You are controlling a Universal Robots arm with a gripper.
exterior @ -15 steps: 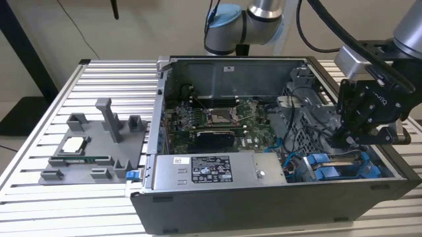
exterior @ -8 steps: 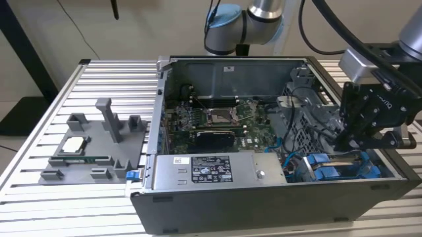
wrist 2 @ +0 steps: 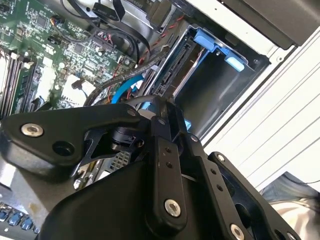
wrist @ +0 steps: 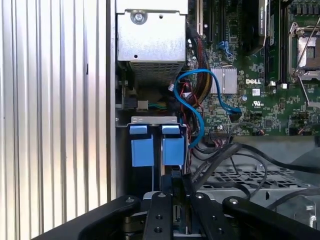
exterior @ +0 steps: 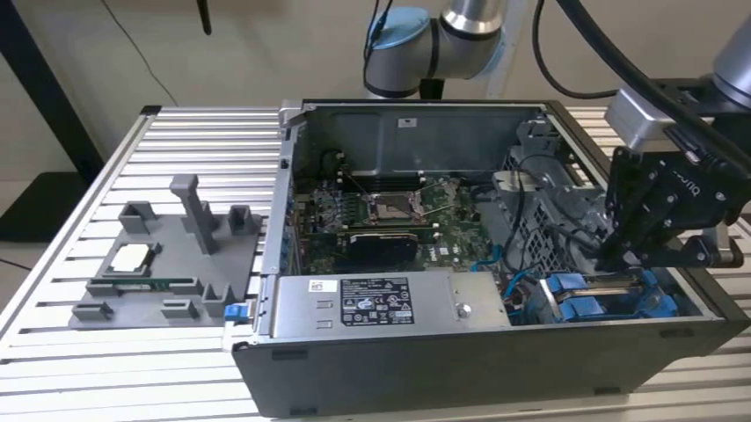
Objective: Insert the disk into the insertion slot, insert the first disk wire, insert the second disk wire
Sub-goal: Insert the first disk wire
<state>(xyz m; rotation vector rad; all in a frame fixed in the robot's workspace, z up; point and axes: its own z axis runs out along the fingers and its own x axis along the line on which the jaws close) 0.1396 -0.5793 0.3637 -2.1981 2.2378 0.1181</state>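
Observation:
The disk, in its blue carrier (wrist 2: 216,44), sits in the insertion slot at the case's corner, its connector edge (wrist 2: 176,70) facing up. Two blue carrier tabs (wrist: 173,149) stand side by side in the bay, also blue in the exterior view (exterior: 585,301). My gripper (exterior: 608,262) hangs just above that bay. Its fingers are nearly together (wrist: 175,180) and pinch a small dark connector on a black wire (wrist 2: 117,102), just short of the disk's connector edge. The wire's plug end is hidden behind the fingers (wrist 2: 162,150).
A silver power supply box (exterior: 375,301) lies along the case's front wall beside the bay. A blue data cable (wrist: 200,95) and black cable bundles (wrist: 230,152) loop over the motherboard (exterior: 388,211). A grey fixture (exterior: 164,264) with small parts rests on the slatted table (exterior: 176,132).

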